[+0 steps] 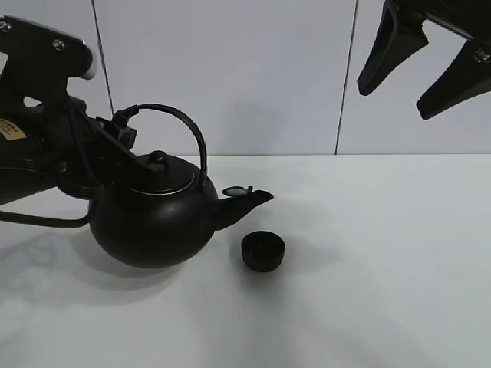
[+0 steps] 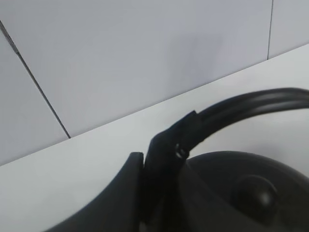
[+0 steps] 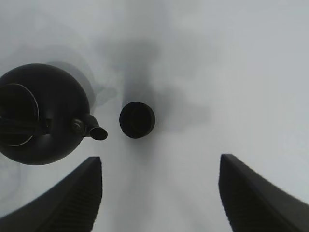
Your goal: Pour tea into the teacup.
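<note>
Mostly blk: big round matte kettle (image 1: 153,230); small glossy bowl-like teacup (image 1: 262,251) beside.

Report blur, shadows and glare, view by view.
Exterior high: sharp, soft shadows beside the kettle and teacup. Left wrist: the kettle handle looms close and blurred. Right wrist: hazy, dark shadow smear past the teacup, right gripper's fingers out of focus.

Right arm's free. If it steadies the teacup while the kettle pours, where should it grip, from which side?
Probably its outer wall, below the rim. The teacup is round, handleless and upright, so any opposite sides serve. Bring the open right gripper in from the right of the high view: the spout of the kettle sits close on the cup's left, and the mouth must stay clear.
</note>
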